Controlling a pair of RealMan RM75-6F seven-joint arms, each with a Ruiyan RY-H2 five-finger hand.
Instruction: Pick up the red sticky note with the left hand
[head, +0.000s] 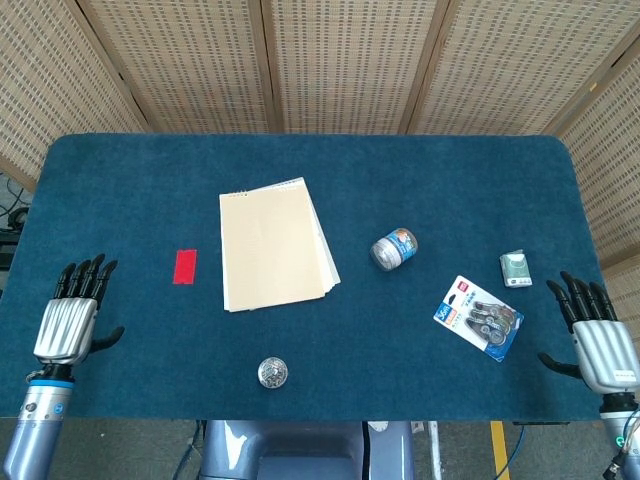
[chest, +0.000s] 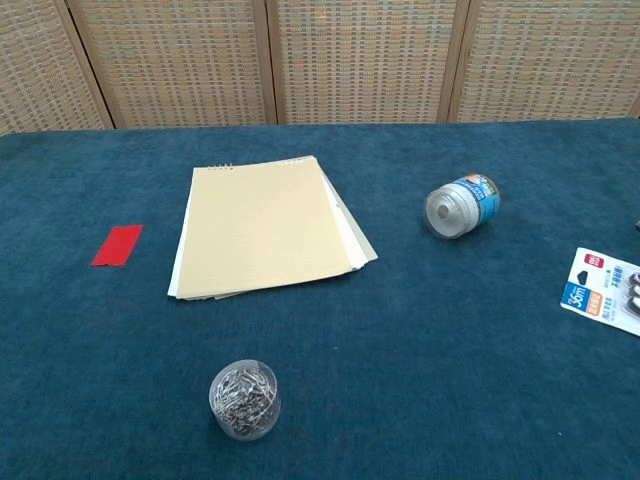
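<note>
The left hand (head: 66, 327), fingers released and empty, had yet to reach for the red sticky note (head: 184, 266) lying flat nearby.

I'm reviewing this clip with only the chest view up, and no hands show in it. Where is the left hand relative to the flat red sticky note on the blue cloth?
Observer: In the head view the left hand is at the table's near left edge, nearer the robot than the red sticky note and apart from it.
Operator: Holding anything?
Observer: No, its fingers are straight, apart and empty.
Operator: And the right hand?
Observer: The right hand is at the near right edge, open and empty too.
Operator: Anything else off my frame?
Observer: A small green-grey packet lies ahead of that hand.
</note>
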